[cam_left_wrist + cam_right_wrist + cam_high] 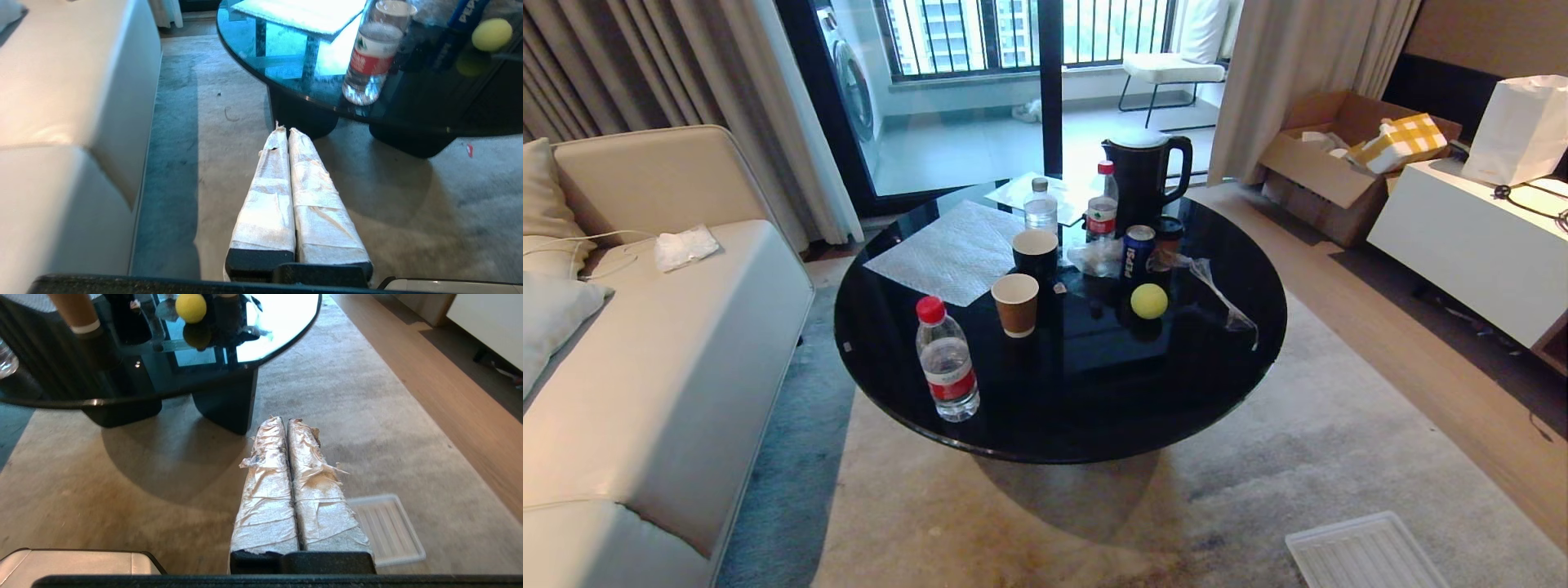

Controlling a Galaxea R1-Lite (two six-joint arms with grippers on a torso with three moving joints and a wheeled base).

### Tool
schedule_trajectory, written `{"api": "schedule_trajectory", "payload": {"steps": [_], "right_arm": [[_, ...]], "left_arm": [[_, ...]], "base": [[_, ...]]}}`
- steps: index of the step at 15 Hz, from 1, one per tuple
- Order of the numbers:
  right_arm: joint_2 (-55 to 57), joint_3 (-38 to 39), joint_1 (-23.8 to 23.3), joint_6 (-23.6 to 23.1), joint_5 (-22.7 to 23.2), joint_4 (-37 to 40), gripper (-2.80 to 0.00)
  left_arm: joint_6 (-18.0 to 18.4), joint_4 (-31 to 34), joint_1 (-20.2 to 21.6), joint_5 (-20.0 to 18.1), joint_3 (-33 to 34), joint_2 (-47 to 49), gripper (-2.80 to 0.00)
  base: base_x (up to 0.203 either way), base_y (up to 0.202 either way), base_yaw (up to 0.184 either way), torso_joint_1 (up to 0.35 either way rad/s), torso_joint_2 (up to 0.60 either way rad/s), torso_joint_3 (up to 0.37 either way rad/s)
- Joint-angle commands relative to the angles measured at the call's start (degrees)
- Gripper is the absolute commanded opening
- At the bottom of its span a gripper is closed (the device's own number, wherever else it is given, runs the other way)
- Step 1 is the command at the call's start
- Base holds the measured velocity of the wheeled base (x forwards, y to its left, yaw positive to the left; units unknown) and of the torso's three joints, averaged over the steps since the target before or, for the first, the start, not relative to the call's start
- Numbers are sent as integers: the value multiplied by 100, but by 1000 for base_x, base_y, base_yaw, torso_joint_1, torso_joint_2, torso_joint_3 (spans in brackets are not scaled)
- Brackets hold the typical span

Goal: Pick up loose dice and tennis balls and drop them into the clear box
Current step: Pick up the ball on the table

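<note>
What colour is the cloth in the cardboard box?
Yellow-and-white checked cloth, seen best in the head view.

Can (pixel 1138 250) and cups (pixel 1015 303) crowd tennis ball (pixel 1148 300).

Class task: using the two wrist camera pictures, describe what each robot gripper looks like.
The left gripper has two long, flat fingers wrapped in pale, whitish tape, frayed at the tips, on a black base. The right gripper matches it, though its wrapping is more wrinkled, torn and stained brownish. No cables or markings show.
</note>
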Motion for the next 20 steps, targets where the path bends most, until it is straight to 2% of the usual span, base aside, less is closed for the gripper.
{"api": "schedule_trajectory", "payload": {"steps": [1, 15, 20], "right_arm": [[7, 9, 2, -5, 6, -1, -280], [7, 9, 2, -5, 5, -1, -280], [7, 9, 2, -5, 5, -1, -280]], "left_arm": [[-2, 0, 4, 0, 1, 2, -280], [-2, 0, 4, 0, 1, 5, -280], [-2, 0, 4, 0, 1, 1, -280]], "base": [[181, 0, 0, -6, 2, -1], [181, 0, -1, 2, 2, 4], [25, 0, 0, 0, 0, 0]]}}
